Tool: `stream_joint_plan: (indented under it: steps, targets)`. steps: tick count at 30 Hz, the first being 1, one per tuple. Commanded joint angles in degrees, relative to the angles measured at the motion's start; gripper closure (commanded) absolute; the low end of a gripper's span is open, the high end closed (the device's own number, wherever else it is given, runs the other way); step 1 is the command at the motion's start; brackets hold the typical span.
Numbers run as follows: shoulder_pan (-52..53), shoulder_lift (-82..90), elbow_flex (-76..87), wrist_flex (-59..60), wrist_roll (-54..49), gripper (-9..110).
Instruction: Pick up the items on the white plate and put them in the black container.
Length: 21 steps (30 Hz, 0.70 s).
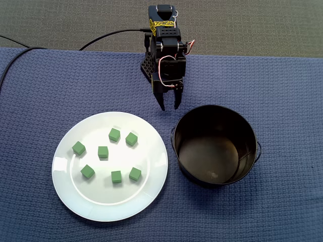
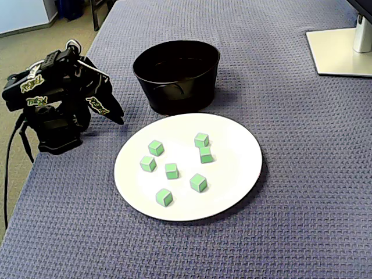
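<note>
— In a fixed view, seven green cubes (image 1: 103, 152) lie on the white plate (image 1: 65, 186), and the black container (image 1: 192, 126) beside it is empty.
— Only another fixed view catches a monitor stand (image 2: 343, 52). The hand (image 1: 169, 107) is slightly parted, holding nothing.

I see the white plate (image 2: 244, 174) lying flat on the blue cloth (image 2: 302, 232). Seven green cubes (image 2: 171, 170) sit on it, and two toward its far side are close together. The black container (image 2: 174, 96) stands upright just beyond the plate's far rim. The arm (image 2: 52, 110) sits left of the plate. Its gripper (image 2: 118, 119) points down near the far-left rim, clear of it. A pale stand base (image 2: 343, 52) lies well beyond the plate to the far right.
</note>
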Motion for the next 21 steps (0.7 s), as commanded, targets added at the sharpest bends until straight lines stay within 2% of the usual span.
stream_joint_plan:
  steps: [1, 14, 18, 21]
  targets:
    - [-4.13, -0.44, 0.88, 9.05, 8.0, 102]
    - [-1.76, -1.76, -1.23, 9.23, 8.0, 102]
    - [1.85, -9.93, -11.34, 9.93, 8.0, 102]
    - [5.27, -20.57, -25.22, 16.35, 9.05, 102]
